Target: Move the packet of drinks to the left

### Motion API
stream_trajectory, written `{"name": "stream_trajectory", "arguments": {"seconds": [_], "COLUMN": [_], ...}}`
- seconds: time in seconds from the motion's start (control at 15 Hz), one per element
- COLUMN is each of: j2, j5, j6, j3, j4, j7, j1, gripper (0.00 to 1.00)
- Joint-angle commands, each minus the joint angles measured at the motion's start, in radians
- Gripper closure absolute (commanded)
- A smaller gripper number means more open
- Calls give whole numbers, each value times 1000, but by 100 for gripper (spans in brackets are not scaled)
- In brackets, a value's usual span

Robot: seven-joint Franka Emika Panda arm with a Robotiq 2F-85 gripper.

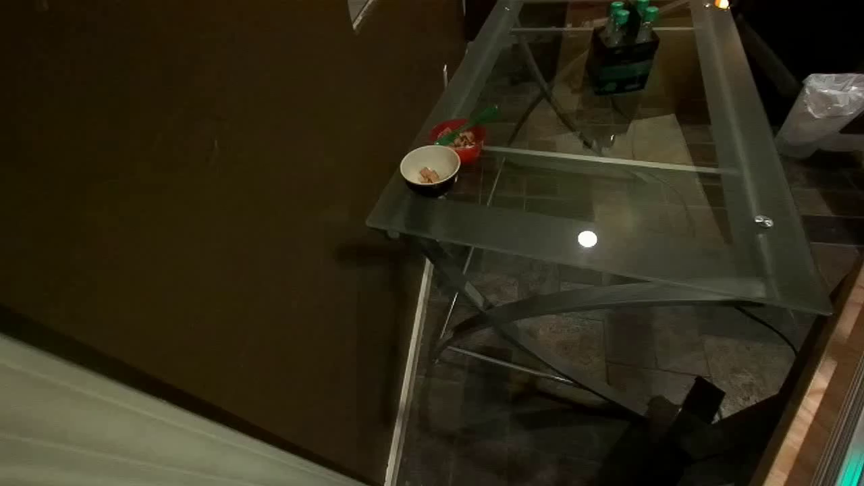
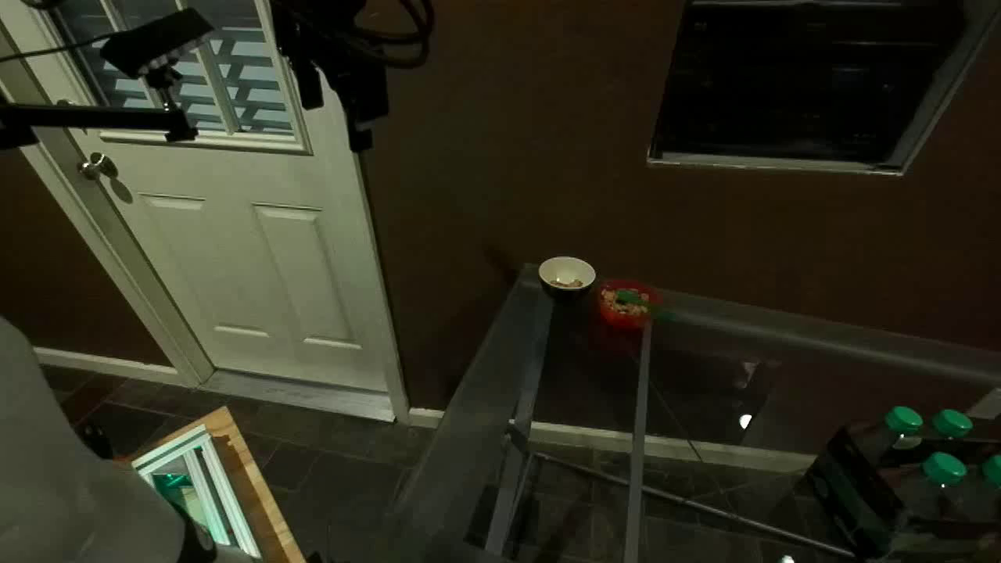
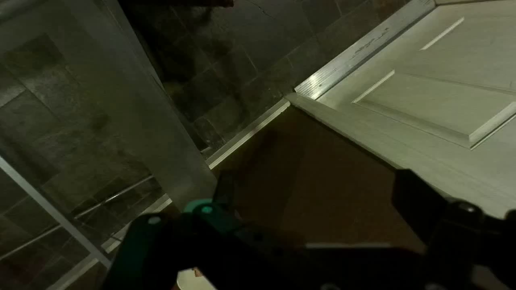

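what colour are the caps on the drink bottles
Green; the bottle caps show best in an exterior view, at its lower right.

Well back on the glass table (image 1: 513, 219) stands the packet of drinks (image 1: 622, 71), upright, green caps (image 1: 650, 13) poking up above its dark sides. Across to the near left-hand corner, and here's a white-lined bowl (image 1: 432, 156), dark outside, pinkish chunks (image 1: 428, 175) at the bottom! Just behind it, a red bowl (image 1: 470, 154), a green utensil (image 1: 476, 122) slanting over its rim. Out right, a pale bin (image 1: 796, 133) under a bunched clear liner (image 1: 837, 96). Low down, a dark shape (image 1: 703, 398), perhaps equipment, too dim to be sure.
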Motion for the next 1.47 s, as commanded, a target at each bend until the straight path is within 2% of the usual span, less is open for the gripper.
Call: {"name": "stream_trajectory", "arguments": {"seconds": [0.0,0.53,0.73,1.0,1.4], "j2": [1,1,23,77,231], "j5": [10,10,-56,-190,-374], "j6": [-7,-7,109,239,502], "j3": [15,15,30,4,-20], "j4": [4,4,-15,-28,-18], "j7": [-11,-11,50,87,230], "j1": [-22,-22,-99,-220,-391], "gripper": [0,0,0,0,0]}}
